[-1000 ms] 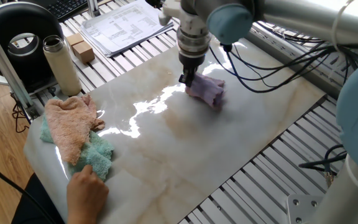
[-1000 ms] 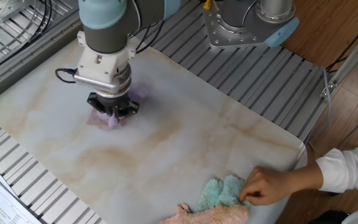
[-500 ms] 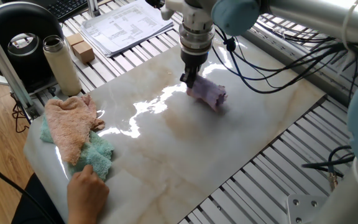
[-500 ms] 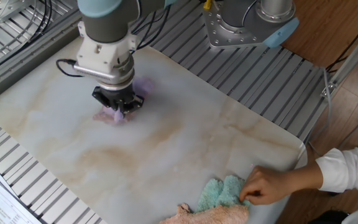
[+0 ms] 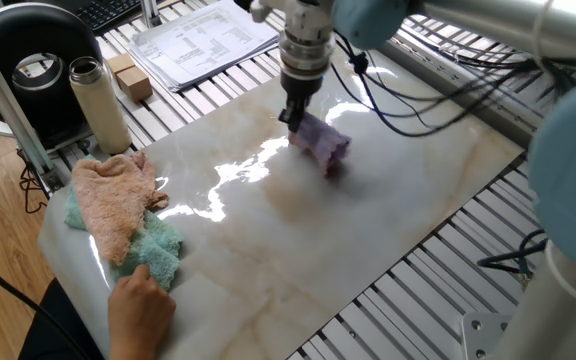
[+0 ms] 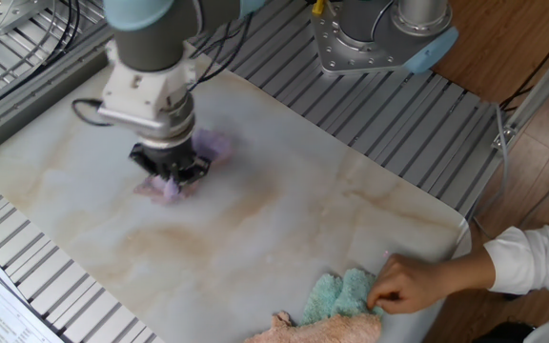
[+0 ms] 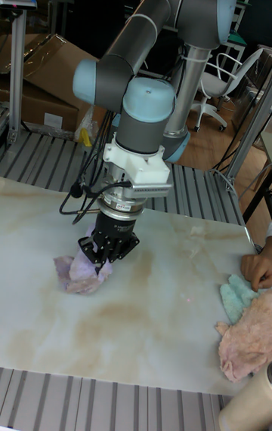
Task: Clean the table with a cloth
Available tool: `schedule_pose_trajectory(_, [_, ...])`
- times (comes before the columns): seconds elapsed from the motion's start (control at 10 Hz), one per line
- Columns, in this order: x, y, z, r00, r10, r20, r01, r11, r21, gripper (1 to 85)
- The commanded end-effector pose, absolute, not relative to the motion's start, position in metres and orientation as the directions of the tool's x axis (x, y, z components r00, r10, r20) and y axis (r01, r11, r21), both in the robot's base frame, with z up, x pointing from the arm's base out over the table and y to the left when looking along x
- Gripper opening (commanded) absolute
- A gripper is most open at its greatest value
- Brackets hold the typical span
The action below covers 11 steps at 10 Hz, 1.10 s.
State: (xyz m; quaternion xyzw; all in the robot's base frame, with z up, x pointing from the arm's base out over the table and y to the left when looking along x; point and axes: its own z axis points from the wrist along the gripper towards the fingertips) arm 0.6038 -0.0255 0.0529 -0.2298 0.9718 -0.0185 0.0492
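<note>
The hand is clamped on the lavender cloth, holding it above the marble worktop toward the slab's 1 o'clock region in one fixed view. To wipe well, I judge it should hold steady downward pressure, drag in overlapping strokes, and stay clear of the person's hand at 8 o'clock.

Marble table with three cloths
</note>
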Motion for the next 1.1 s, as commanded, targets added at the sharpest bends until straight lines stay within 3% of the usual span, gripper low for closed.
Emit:
schedule_pose_trajectory(0.0, [0.628,-0.021,0.055,-0.882,-0.463,-0.088,-0.459,0.886,-0.063,1.0])
schedule_pose_trajectory(0.5, [0.644,-0.018,0.053,-0.896,-0.42,-0.147,-0.414,0.908,-0.069,1.0])
schedule_pose_trajectory(0.8, [0.674,-0.022,0.035,-0.867,-0.471,-0.161,-0.461,0.882,-0.098,1.0])
schedule_pose_trajectory(1.0, [0.688,-0.017,0.045,-0.859,-0.491,-0.143,-0.482,0.871,-0.091,1.0])
